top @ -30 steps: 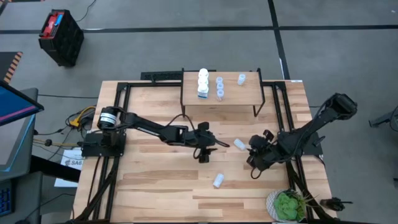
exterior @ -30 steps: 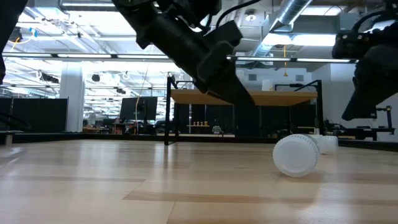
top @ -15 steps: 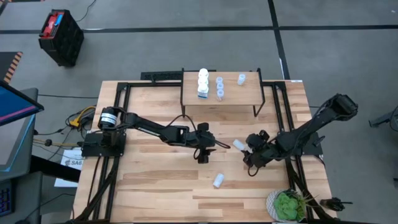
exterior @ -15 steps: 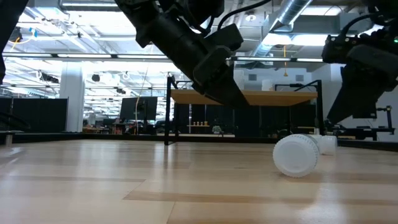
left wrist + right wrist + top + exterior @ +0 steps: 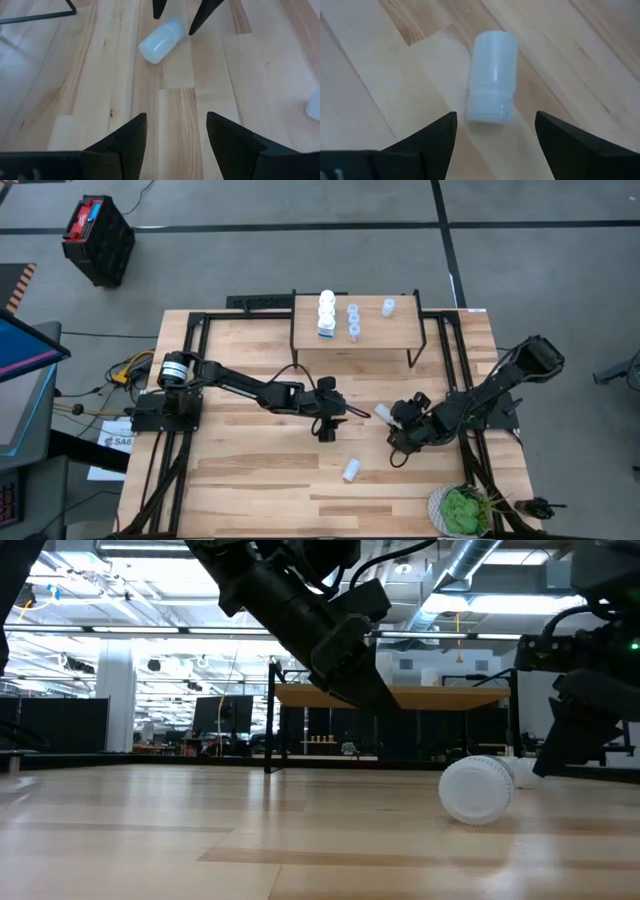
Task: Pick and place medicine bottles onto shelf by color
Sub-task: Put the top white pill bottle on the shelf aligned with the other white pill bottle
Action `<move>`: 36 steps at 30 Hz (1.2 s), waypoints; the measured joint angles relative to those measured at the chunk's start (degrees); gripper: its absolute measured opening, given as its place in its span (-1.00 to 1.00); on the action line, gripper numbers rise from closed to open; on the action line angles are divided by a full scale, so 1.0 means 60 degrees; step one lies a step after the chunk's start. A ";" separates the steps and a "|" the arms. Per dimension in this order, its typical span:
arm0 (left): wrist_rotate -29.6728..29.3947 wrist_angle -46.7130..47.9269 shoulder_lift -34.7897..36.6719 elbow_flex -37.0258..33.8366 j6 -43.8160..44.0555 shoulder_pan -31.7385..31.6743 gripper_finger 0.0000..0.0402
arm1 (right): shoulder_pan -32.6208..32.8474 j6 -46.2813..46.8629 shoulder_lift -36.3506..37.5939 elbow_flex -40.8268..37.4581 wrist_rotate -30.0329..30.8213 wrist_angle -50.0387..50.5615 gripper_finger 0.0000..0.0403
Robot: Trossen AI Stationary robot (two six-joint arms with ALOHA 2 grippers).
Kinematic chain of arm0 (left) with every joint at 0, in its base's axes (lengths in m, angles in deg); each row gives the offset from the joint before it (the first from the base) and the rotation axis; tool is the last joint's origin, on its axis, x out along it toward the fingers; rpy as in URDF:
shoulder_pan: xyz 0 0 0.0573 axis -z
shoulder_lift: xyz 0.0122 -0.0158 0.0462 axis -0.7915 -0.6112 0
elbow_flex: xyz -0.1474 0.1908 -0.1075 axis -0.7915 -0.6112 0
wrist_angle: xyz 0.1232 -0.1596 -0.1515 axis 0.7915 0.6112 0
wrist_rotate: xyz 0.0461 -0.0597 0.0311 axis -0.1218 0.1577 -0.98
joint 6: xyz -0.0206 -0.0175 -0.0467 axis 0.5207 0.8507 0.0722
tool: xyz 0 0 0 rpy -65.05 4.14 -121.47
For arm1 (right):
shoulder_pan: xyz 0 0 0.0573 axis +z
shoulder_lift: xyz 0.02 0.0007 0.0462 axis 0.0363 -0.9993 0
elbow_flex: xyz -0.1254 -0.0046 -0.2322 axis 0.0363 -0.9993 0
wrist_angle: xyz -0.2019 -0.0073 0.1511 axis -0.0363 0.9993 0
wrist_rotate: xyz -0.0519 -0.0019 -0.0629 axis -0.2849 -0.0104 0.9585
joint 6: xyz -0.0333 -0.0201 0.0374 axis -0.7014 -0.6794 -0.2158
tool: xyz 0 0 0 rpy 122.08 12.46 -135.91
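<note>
2 bottles lie loose on the bench [image 5: 250,470] in the high view: one [image 5: 383,412] just beside the right hand [image 5: 396,420], another [image 5: 350,470] nearer the front; several more stand on the shelf [image 5: 380,340]. The left hand [image 5: 328,426] hovers mid-bench, released and empty. In the right wrist view, the spread, empty fingers [image 5: 435,137] flank the lying bottle [image 5: 490,75] without touching.

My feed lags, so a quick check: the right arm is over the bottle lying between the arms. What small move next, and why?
Probably ease the right gripper straight down and forward until its jaws flank the bottle, then close. The jaws stand open, the bottle lies on its side on the table just ahead of them, centred in the gap and not yet between them. The left gripper waits nearby, open and empty.
</note>
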 joint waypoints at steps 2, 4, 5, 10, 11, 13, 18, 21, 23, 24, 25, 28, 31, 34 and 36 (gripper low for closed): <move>0.0000 0.0000 0.0000 0.0000 0.0000 0.0000 -0.03 | -0.0067 -0.0002 -0.0094 0.0007 0.0003 -0.0098 0.45; 0.0000 0.0007 0.0000 0.0000 0.0002 0.0002 -0.03 | -0.0173 -0.0151 -0.0223 0.0003 0.0000 -0.0231 0.45; 0.0000 0.0011 0.0000 0.0000 0.0004 0.0004 -0.03 | -0.0232 -0.0228 -0.0279 0.0006 0.0000 -0.0332 0.45; 0.0000 0.0038 0.0004 0.0000 0.0011 0.0004 -0.03 | -0.0609 -0.0744 -0.0464 0.0004 -0.0007 -0.0870 0.44; 0.0000 0.0041 0.0004 0.0000 0.0011 0.0004 -0.03 | -0.0676 -0.0848 -0.0455 0.0004 -0.0007 -0.0953 0.44; 0.0000 0.0074 0.0004 0.0000 0.0011 0.0004 -0.03 | -0.0788 -0.0986 -0.0453 0.0007 -0.0163 -0.0969 0.42; 0.0000 0.0095 0.0007 0.0000 0.0009 0.0004 -0.03 | -0.0977 -0.1016 -0.0438 0.0007 -0.0828 -0.0843 0.31; 0.0001 0.0095 0.0007 0.0000 0.0004 0.0004 -0.03 | -0.0999 -0.0996 -0.0438 0.0007 -0.0906 -0.0845 0.23; 0.0004 0.0098 0.0007 0.0000 0.0004 0.0004 -0.03 | -0.0999 -0.0995 -0.0438 0.0007 -0.0907 -0.0846 0.17; 0.0001 0.0101 0.0007 0.0000 0.0004 0.0004 -0.03 | -0.0999 -0.0991 -0.0438 0.0007 -0.0907 -0.0843 0.13; 0.0002 0.0101 0.0007 -0.0002 0.0004 0.0004 -0.03 | -0.0999 -0.0994 -0.0435 0.0007 -0.0907 -0.0846 0.09; 0.0001 0.0106 0.0007 -0.0004 0.0004 0.0004 -0.03 | -0.0999 -0.1029 -0.0435 0.0018 -0.0911 -0.0836 -0.06; 0.0004 0.0109 0.0007 -0.0004 0.0004 0.0004 -0.03 | -0.0999 -0.1080 -0.0435 0.0279 -0.0951 -0.0520 -0.24; 0.0004 0.0113 0.0007 -0.0004 0.0001 0.0004 -0.03 | -0.0999 -0.1599 -0.0435 0.0919 -0.0988 0.0470 -0.40; 0.0004 0.0128 0.0007 -0.0004 -0.0040 0.0004 -0.03 | -0.0999 -0.2105 -0.0435 0.1617 -0.1103 0.1438 -0.41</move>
